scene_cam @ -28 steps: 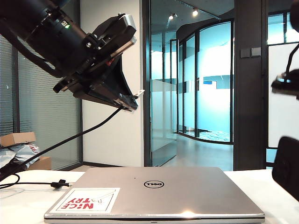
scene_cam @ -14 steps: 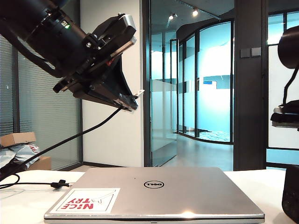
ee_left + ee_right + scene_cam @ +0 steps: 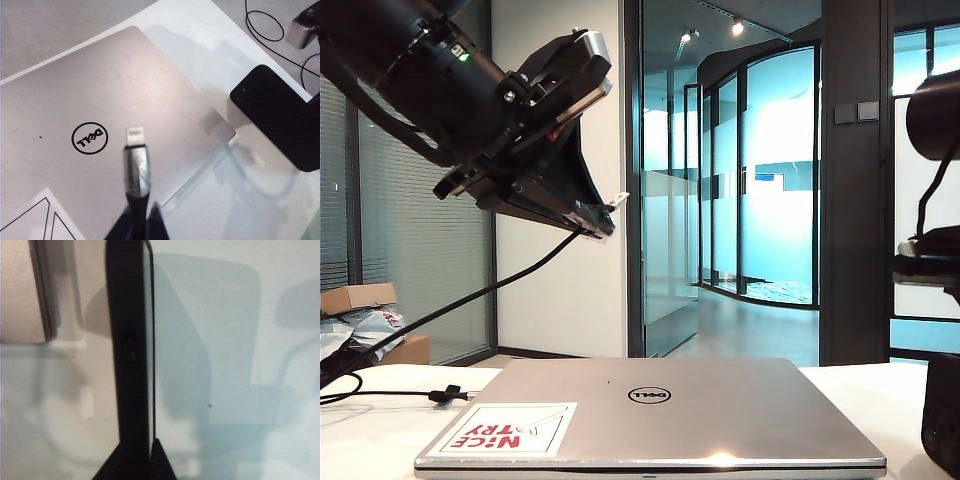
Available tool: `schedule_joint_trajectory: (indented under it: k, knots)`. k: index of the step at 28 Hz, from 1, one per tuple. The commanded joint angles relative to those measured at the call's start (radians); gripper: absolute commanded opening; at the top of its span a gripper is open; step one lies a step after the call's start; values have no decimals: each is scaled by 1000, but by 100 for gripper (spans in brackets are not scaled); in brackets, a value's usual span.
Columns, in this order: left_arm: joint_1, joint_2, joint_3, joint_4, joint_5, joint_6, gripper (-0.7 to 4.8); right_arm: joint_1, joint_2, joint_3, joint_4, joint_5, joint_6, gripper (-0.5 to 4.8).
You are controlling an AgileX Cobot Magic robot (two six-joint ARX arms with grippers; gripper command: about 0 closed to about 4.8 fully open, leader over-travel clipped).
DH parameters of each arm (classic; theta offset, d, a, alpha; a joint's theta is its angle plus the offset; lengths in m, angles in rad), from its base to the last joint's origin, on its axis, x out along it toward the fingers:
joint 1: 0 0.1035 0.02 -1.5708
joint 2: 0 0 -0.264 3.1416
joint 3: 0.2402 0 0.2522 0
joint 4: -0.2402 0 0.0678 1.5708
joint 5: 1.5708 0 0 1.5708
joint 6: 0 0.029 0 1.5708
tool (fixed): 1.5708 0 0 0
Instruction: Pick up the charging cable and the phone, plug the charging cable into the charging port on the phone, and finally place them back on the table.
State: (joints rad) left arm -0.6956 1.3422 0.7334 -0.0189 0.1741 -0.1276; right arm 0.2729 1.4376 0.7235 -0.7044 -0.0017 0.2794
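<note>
While my left hand (image 3: 592, 218) hangs above the laptop (image 3: 660, 410), pinching the charging cable (image 3: 136, 167) behind its plug, my right hand (image 3: 150, 452) grips the phone (image 3: 131, 345) edge-on, low over the white surface (image 3: 240, 365).

Straight ahead at twelve o'clock you see a curved wall of teal-lit glass panels (image 3: 760, 180) in dark frames, with a glossy grey floor (image 3: 740, 325) before it. At ten o'clock stands a plain white wall (image 3: 560, 290); at nine o'clock, grey window blinds (image 3: 420, 260). Small ceiling spotlights (image 3: 736, 26) shine overhead.
</note>
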Motion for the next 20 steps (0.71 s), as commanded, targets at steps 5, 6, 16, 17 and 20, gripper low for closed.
schedule_joint_trajectory:
  k: [5,6,16,17,20]
  knots:
    - [0,-5,2,14,4,4,-7,0,80,0,32,3,0,65]
    - [0,-5,2,14,4,4,-7,0,93,0,33,2,0,65]
    - [0,-5,2,13,4,4,-7,0,146,0,57,-1,0,28]
    - [0,-5,2,12,4,3,-7,0,146,0,58,-1,0,-5]
    - [-1,-5,2,-16,5,-6,-7,-1,139,0,46,-67,0,-8]
